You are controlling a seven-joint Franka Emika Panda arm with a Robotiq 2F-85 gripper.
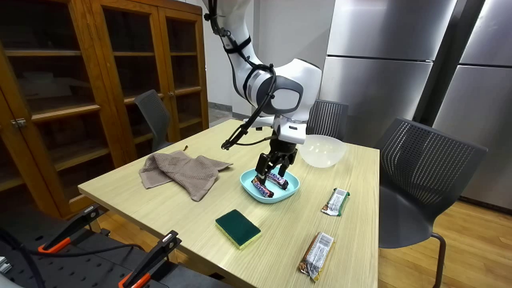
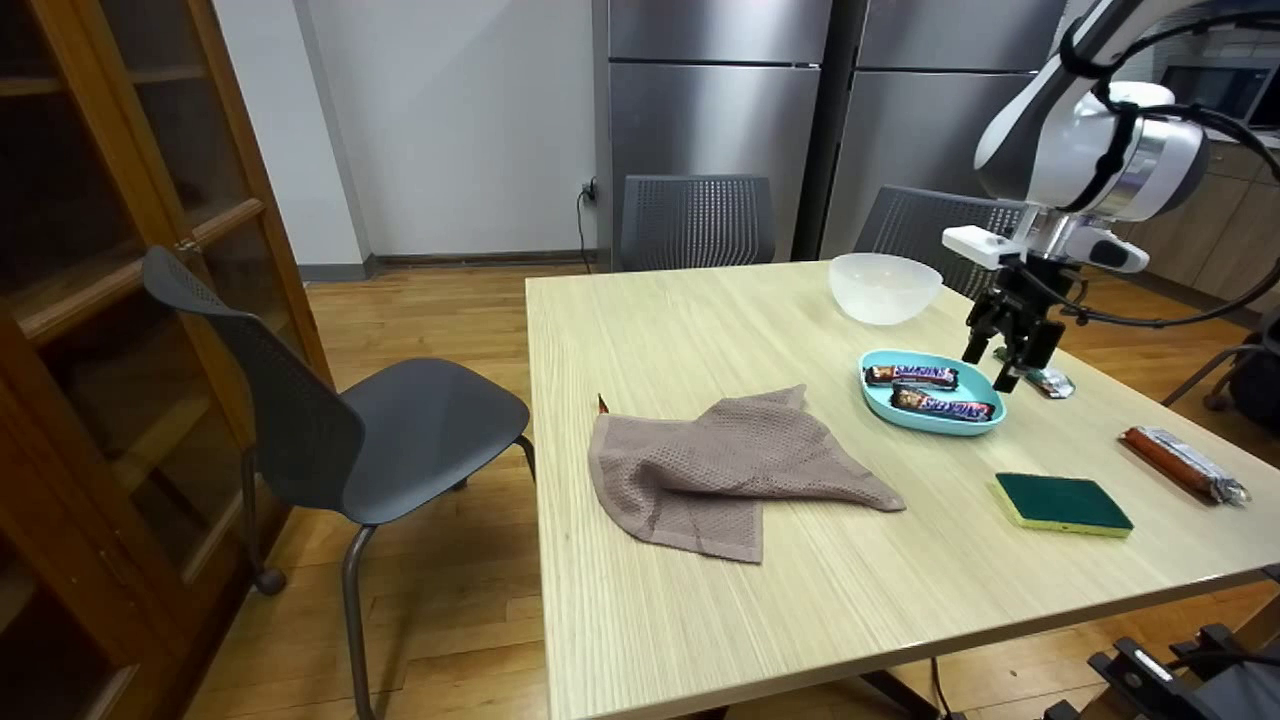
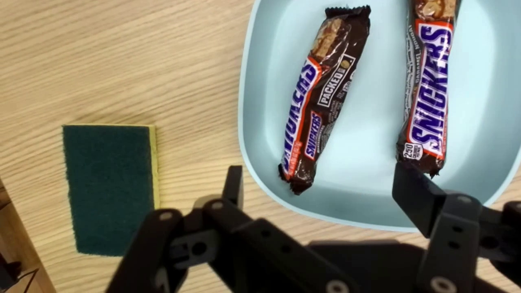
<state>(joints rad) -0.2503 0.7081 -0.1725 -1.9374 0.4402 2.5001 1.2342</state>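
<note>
Snickers bars (image 3: 321, 101), two, wrapped: are lying apart from each other in a shallow light-blue dish (image 3: 362, 154). Pincer (image 2: 988, 365), one, black: is hanging spread wide above the dish, at its edge, pinching nothing; it is not touching a wrapper. Step in hand, as I am judging it: moving away from the dish after letting go of a bar in it, neither bar being gripped; picking one up would be calling for lowering, for centring the gap across a single bar and for clearing the rim. Sponge (image 1: 238, 228), green on yellow: is lying near the dish. Bowl (image 1: 322, 152), translucent: is sitting on the dish's far side from the sponge. Green-trimmed bar (image 1: 336, 202) and brown-wrapped bar (image 1: 317, 256): are lying apart, outside the dish. Cloth (image 2: 730, 470), taupe: is lying rumpled on the worktop (image 2: 650, 330). Refrigerators (image 1: 384, 100), chairs (image 2: 430, 440), glass-fronted cabinet (image 1: 128, 60): are standing around.
</note>
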